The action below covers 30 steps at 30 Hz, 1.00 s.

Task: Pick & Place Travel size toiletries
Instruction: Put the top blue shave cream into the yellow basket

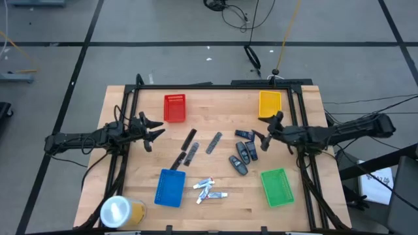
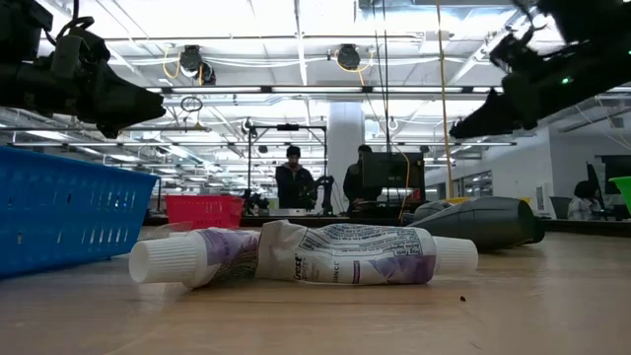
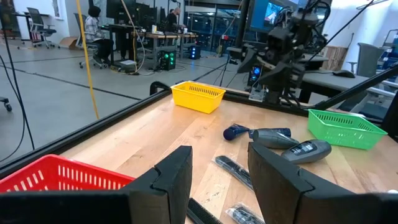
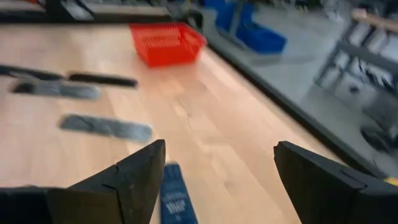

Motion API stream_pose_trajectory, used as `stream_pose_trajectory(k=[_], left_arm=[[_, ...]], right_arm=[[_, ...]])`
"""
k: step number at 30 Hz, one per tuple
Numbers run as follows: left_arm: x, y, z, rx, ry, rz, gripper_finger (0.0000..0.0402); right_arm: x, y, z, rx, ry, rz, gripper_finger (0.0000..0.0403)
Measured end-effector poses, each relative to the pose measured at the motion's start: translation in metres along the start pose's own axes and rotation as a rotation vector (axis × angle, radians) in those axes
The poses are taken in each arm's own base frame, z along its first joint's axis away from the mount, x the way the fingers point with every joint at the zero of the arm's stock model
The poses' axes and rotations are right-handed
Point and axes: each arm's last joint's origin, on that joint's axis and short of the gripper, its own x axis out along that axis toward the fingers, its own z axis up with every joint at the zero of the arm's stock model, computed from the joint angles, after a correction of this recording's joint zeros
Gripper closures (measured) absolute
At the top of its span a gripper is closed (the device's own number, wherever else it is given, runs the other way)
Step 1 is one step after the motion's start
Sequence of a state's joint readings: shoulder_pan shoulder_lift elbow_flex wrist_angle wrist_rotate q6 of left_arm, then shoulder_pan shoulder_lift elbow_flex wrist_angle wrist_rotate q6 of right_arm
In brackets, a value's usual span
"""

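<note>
The travel size toiletries lie loose in the middle of the table. Crumpled white tubes [image 1: 209, 189] lie near the front edge. Slim dark-grey sticks [image 1: 189, 147] lie left of centre, dark oval pieces [image 1: 240, 158] right of centre, and small dark-blue pieces [image 1: 245, 134] just beyond those. My left gripper [image 1: 155, 130] hovers level and open over the table's left side, with nothing between its fingers [image 3: 174, 171]. My right gripper [image 1: 262, 135] hovers wide open above the dark-blue pieces [image 4: 176, 198] and touches nothing.
Four trays stand around the items: red [image 1: 174, 108] far left, yellow [image 1: 270, 104] far right, blue [image 1: 170, 188] near left, green [image 1: 277, 187] near right. A yellowish roll with a white top [image 1: 121, 212] stands at the near-left corner. People work in the room beyond.
</note>
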<state>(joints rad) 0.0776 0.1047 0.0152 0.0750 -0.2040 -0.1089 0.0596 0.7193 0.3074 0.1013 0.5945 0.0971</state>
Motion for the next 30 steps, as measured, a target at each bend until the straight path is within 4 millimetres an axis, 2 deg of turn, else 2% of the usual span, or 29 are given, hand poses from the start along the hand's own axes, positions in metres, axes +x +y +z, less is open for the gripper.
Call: stream_pose_trajectory(k=[5, 9, 16, 22, 30], left_arm=[[0.000, 0.000, 0.000, 0.000, 0.000, 0.000, 0.0247], [0.000, 0.000, 0.000, 0.000, -0.001, 0.000, 0.0247], [0.000, 0.000, 0.000, 0.000, 0.000, 0.000, 0.0247], [0.000, 0.000, 0.000, 0.000, -0.001, 0.000, 0.0247], [0.000, 0.000, 0.000, 0.000, 0.000, 0.000, 0.0247]], right_arm=[[0.013, -0.012, -0.001, 0.066, 0.185, 0.011, 0.0110], [0.022, -0.023, -0.001, 0.111, 0.247, 0.033, 0.0110], [0.041, -0.034, -0.017, 0.166, 0.403, 0.091, 0.0110], [0.057, -0.034, -0.029, 0.116, 0.467, 0.102, 0.0110], [0.069, -0.024, -0.029, 0.137, 0.435, 0.217, 0.0108]])
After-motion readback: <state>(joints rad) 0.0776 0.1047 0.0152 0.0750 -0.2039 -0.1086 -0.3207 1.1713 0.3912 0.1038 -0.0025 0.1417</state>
